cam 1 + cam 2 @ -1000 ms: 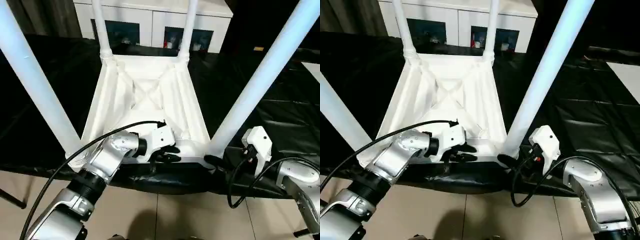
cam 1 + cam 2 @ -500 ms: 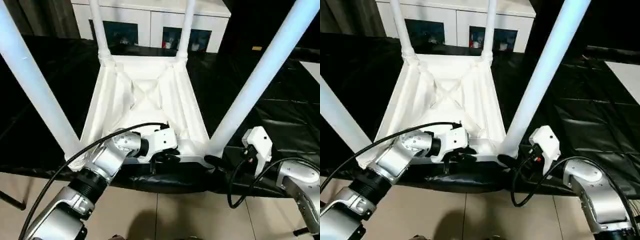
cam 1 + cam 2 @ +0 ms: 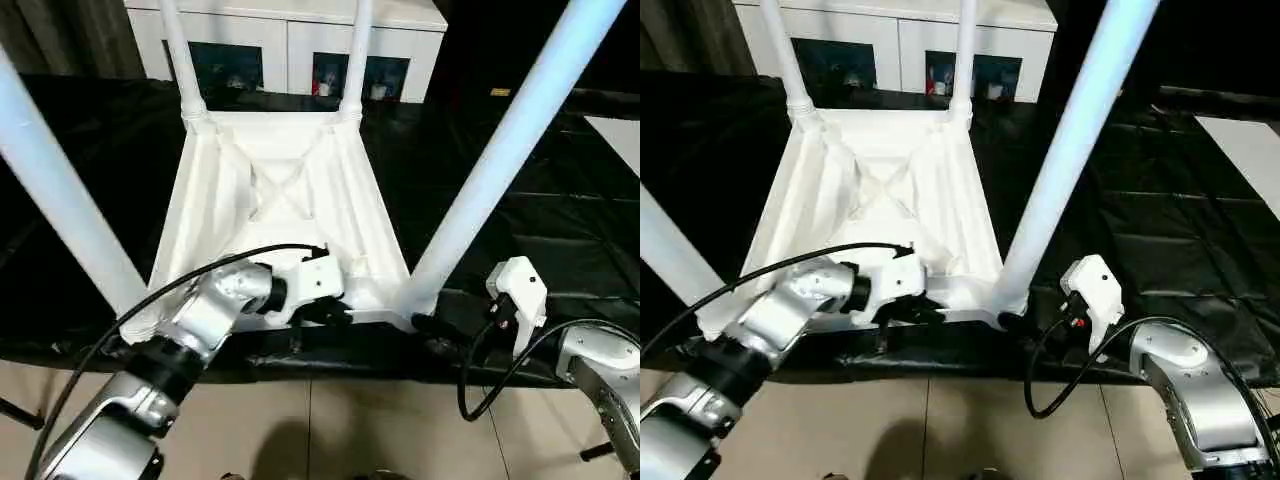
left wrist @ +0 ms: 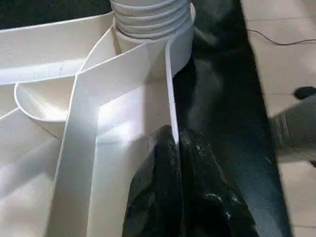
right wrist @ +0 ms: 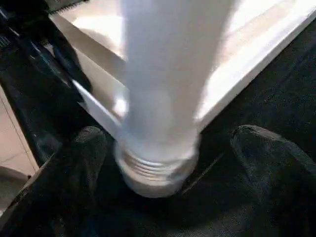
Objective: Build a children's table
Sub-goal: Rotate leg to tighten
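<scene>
Left gripper on upturned tabletop

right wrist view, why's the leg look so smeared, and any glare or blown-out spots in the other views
Right wrist view: the near leg sits very close, soft and out of focus, between the open right claw fingers. Left wrist view: the tabletop rim is crisp, with a bright patch on the white plastic beside it. Head views: the ribbed tabletop is nearly washed out against the black cover.
</scene>
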Controlling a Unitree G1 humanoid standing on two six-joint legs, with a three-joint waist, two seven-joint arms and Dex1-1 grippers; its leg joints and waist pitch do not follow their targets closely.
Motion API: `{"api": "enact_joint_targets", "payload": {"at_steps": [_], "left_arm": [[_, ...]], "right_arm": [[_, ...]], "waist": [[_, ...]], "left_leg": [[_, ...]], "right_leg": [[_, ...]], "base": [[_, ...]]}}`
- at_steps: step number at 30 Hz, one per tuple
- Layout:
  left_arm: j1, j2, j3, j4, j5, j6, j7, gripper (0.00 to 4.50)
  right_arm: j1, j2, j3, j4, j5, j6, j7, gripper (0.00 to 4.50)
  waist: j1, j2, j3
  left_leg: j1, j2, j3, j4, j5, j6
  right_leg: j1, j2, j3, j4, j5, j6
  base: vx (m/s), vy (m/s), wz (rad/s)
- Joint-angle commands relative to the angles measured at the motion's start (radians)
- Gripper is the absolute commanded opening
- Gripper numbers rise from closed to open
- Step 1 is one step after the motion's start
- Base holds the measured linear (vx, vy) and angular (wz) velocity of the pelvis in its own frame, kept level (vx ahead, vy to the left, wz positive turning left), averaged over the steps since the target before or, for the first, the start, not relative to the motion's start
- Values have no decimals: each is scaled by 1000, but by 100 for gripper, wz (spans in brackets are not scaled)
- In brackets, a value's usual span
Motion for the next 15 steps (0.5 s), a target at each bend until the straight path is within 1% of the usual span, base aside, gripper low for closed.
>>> {"api": "enact_joint_targets", "payload": {"at_steps": [1, 2, 4, 5, 6, 8, 9, 10, 11, 12, 15], "left_arm": [[15, 17, -8, -26, -2, -14, -33, 1], [17, 22, -9, -30, -3, -13, -39, 1], [18, 33, -11, -37, -3, -17, -44, 1], [19, 35, -11, -39, -5, -16, -47, 1], [19, 36, -10, -40, -5, -16, -47, 1], [18, 35, -9, -39, -4, -17, -44, 1], [16, 34, -10, -36, -2, -18, -42, 1], [14, 32, -10, -31, 0, -19, -41, 1], [12, 32, -11, -28, 0, -20, -41, 1], [10, 31, -12, -25, 2, -21, -39, 1], [9, 31, -13, -24, 3, -20, -37, 1]], "right_arm": [[-16, -7, 30, 22, -25, -26, 9, 450], [-23, -3, 38, 28, -31, -31, 8, 450], [-47, 12, 57, 52, -40, -41, 9, 450], [-54, 13, 66, 62, -49, -51, 9, 450], [-63, 16, 78, 79, -56, -62, 18, 450], [-66, 19, 81, 85, -56, -64, 24, 450], [-71, 21, 87, 93, -60, -71, 28, 450], [-77, 27, 94, 103, -66, -78, 34, 450], [-83, 33, 98, 113, -71, -85, 33, 450], [-89, 37, 100, 120, -70, -89, 33, 450], [-99, 41, 102, 129, -68, -95, 37, 450]], "waist": [[2, -7, -47], [2, -9, -46], [1, -7, -47], [0, -7, -48], [0, -11, -50], [2, -8, -49], [3, -8, -49], [2, -11, -49], [3, -9, -49], [2, -11, -49], [3, -10, -49]], "left_leg": [[10, 70, -35, -94, -241, 53], [8, 69, -34, -94, -229, 56], [9, 70, -33, -93, -215, 59], [8, 70, -33, -92, -201, 64], [8, 70, -31, -90, -182, 70], [9, 70, -30, -89, -176, 77], [9, 71, -29, -89, -173, 81], [9, 71, -29, -89, -171, 83], [8, 71, -29, -89, -170, 83], [9, 71, -29, -89, -173, 82], [10, 72, -29, -89, -172, 79]], "right_leg": [[29, -68, 37, -86, -282, -229], [30, -67, 37, -83, -263, -235], [30, -67, 37, -80, -231, -245], [33, -66, 37, -77, -202, -254], [33, -67, 37, -74, -173, -263], [35, -68, 37, -73, -160, -272], [35, -68, 37, -72, -152, -276], [35, -68, 37, -72, -151, -277], [36, -69, 36, -71, -154, -280], [36, -69, 36, -72, -163, -280], [36, -68, 37, -72, -165, -277]], "base": [[0, 0, 0], [0, 0, 0], [0, 0, 0], [0, 0, 0], [0, 0, 0], [0, 0, 0], [0, 0, 0], [0, 0, 0], [0, 0, 0], [0, 0, 0], [0, 0, 0]]}}
